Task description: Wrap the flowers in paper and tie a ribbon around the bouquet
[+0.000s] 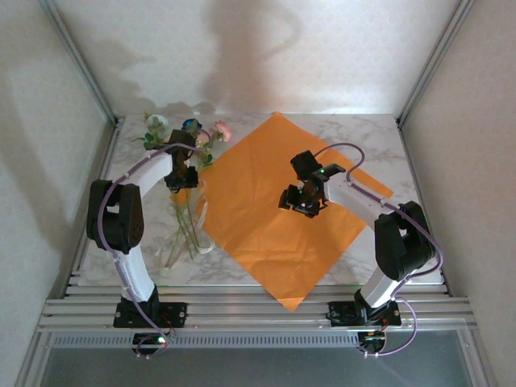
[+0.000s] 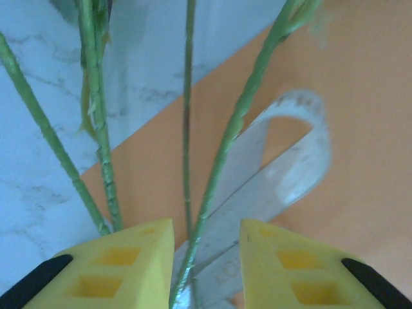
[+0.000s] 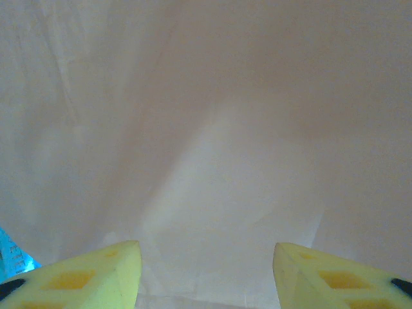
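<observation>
left wrist view: left gripper [image 2: 207, 254] half-open astride two stems of the flowers [image 2: 239, 122], clamping nothing, at the left side of the paper [image 2: 367, 90]; the ribbon [image 2: 302, 164] loops on that side beneath. closing here could catch only those stems, or snag the ribbon. right gripper [image 1: 302, 200] gapes empty over the paper's middle.

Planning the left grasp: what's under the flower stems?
The marble table, the edge of the orange paper and the looped ribbon lie beneath the stems. The ribbon's near end lies in the open by the stem ends.
</observation>
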Robot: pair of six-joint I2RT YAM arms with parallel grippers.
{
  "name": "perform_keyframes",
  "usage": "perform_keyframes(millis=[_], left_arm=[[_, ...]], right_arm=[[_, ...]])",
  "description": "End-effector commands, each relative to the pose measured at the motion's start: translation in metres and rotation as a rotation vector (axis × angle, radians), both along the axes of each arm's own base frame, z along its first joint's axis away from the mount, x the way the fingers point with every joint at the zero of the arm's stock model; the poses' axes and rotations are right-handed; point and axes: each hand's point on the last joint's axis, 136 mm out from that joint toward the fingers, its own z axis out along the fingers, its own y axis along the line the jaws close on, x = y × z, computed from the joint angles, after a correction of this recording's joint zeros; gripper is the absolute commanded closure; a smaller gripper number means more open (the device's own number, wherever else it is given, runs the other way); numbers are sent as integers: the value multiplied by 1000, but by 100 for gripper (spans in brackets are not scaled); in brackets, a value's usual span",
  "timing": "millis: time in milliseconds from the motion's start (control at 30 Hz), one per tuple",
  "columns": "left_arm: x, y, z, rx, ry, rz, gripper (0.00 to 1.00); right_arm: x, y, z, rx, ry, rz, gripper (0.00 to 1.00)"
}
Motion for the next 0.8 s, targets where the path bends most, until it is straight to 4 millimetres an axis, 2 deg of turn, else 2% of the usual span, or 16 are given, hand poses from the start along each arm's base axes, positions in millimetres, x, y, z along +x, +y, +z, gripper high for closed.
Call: perform_keyframes(millis=[0, 167, 300, 600, 767], left_arm=[[-21, 6, -10, 77, 51, -75, 68], [-33, 1, -29, 78, 78, -100, 68], [-34, 5, -32, 100, 72, -86, 73], [-29, 9, -7, 156, 33, -107, 99], [-27, 11, 12, 204, 14, -128, 100]], right_arm=[[-4, 3, 2, 27, 5, -7, 43], [-4, 2, 1, 21, 13, -9, 43], [-4, 3, 0, 24, 13, -10, 43], [-4, 3, -1, 24, 16, -18, 43], [-2, 3, 1, 22, 10, -23, 43]])
